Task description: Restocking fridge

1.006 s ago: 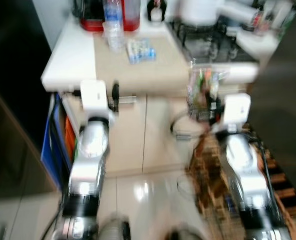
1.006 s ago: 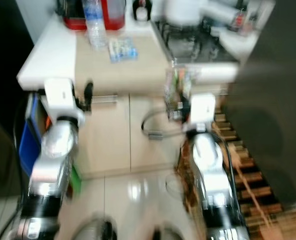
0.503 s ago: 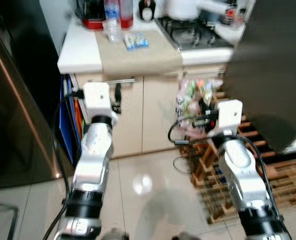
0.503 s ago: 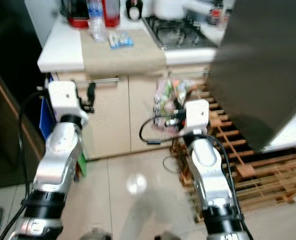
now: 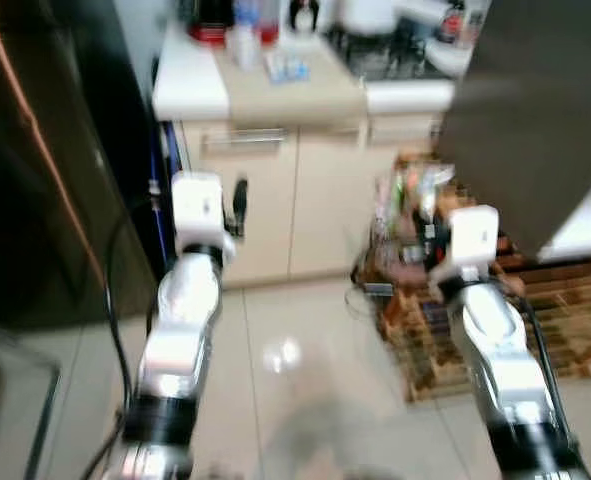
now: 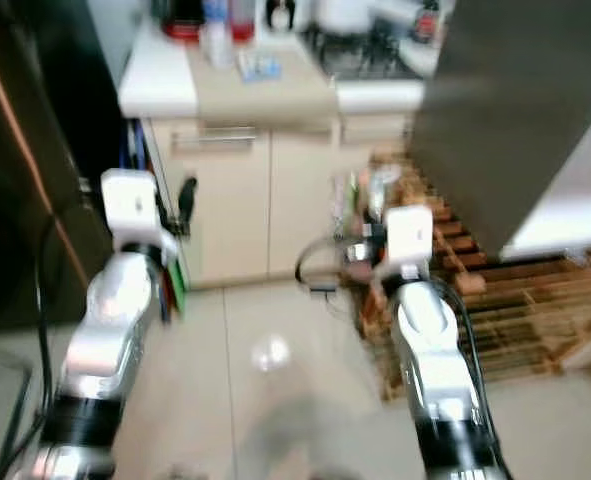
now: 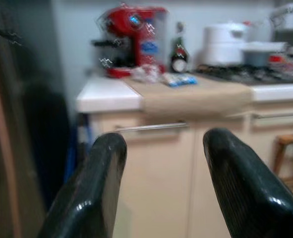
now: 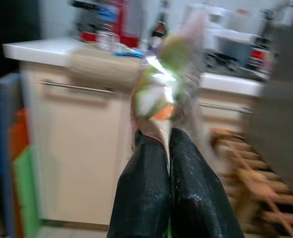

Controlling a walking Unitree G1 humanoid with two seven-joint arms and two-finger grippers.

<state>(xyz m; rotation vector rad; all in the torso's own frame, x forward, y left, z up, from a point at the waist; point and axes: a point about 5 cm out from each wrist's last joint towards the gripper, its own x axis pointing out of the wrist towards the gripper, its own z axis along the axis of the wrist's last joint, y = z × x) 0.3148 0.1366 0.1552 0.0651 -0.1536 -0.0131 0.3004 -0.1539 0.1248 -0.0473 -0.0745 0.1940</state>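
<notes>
Two grippers at about counter height, facing kitchen cabinets. Right gripper [image 8: 168,148]: fingers pressed tight together, pinching bottom edge of a clear bag of veg [image 8: 168,79] (green and orange contents, blurred, can't ID exactly). Bag stands up above fingertips, seen in head view just ahead of right wrist [image 5: 415,205], over edge of wooden pallets [image 5: 535,320]. Left gripper [image 7: 161,148]: fingers spread wide, nothing between them, pointing at cabinet drawer handle [image 7: 148,127] but well apart from it.

Risks, as judged: grip is on thin film only, so bag could slip or tear if swung while walking; contents top-heavy above pinch, may flop over and pull free. Pallets close by right side, so bag or cable could snag on turn. Views blurred, suggests robot in motion, so jolts likely cause of a drop. Dark fridge front [image 5: 35,170] close on left; left arm could clip it on turn if elbow stays out.

Pose: both forearms raised and reaching fwd, roughly parallel, elbows bent, wrists level. Left arm near fridge edge; right arm beside pallets. Counter [image 5: 190,85] beyond, with red coffee machine [image 7: 131,39], bottle [image 7: 177,49], small blue-white pack [image 7: 178,79], stove [image 7: 240,72].

Task stage, est.: carrying item toward fridge, door not yet open.
</notes>
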